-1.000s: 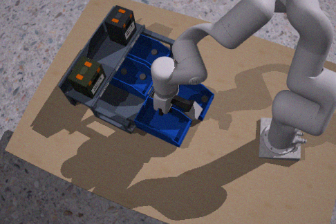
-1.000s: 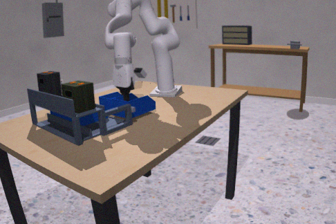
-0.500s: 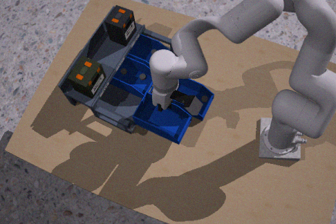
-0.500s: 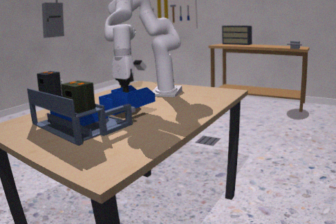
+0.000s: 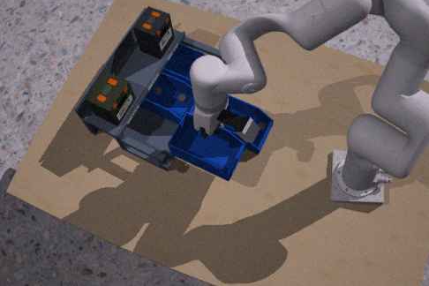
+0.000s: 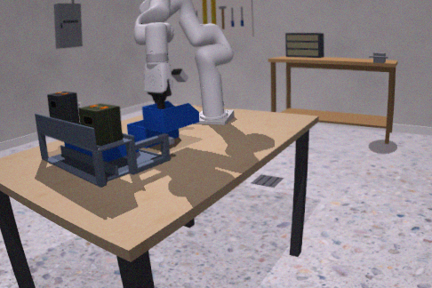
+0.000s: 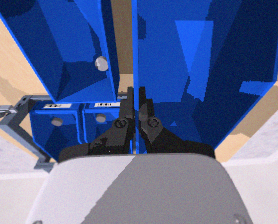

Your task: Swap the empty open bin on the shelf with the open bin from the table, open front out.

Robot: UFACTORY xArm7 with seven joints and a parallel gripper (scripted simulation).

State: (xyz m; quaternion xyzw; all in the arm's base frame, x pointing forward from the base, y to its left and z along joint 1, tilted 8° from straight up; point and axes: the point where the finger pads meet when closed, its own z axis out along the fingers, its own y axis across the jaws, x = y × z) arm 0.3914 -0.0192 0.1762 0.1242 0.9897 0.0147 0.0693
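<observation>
Starting at the left of the top view: grey shelf is sitting on the tabletop w/ two boxes riding on its upper board. The black box is standing at approx. 1 o'clock from the green box, and both are showing orange marks on top.

Just right of them, along the shelf's lower row, two blue bins are sitting in their places. The far bin is lying at 1 o'clock from the middle bin, which is showing two round grey parts. At 7 o'clock from the middle bin, the vacant slot is showing dark grey floor.

Next right, the empty bin is lying at approx. 4 o'clock from that slot, outside the shelf's front and near it. Cannot tell whether its base is touching the tabletop; in the exterior view its top is standing higher than the bin beside it.

The arm is reaching down over it. In the wrist view the fingers are pressing nearly together, pinching a thin blue wall of the empty bin.

The parts bin is resting just beside it at 2 o'clock, w/ a grey part inside. Farthest right, at 4 o'clock, the arm is standing on its base plate.
</observation>
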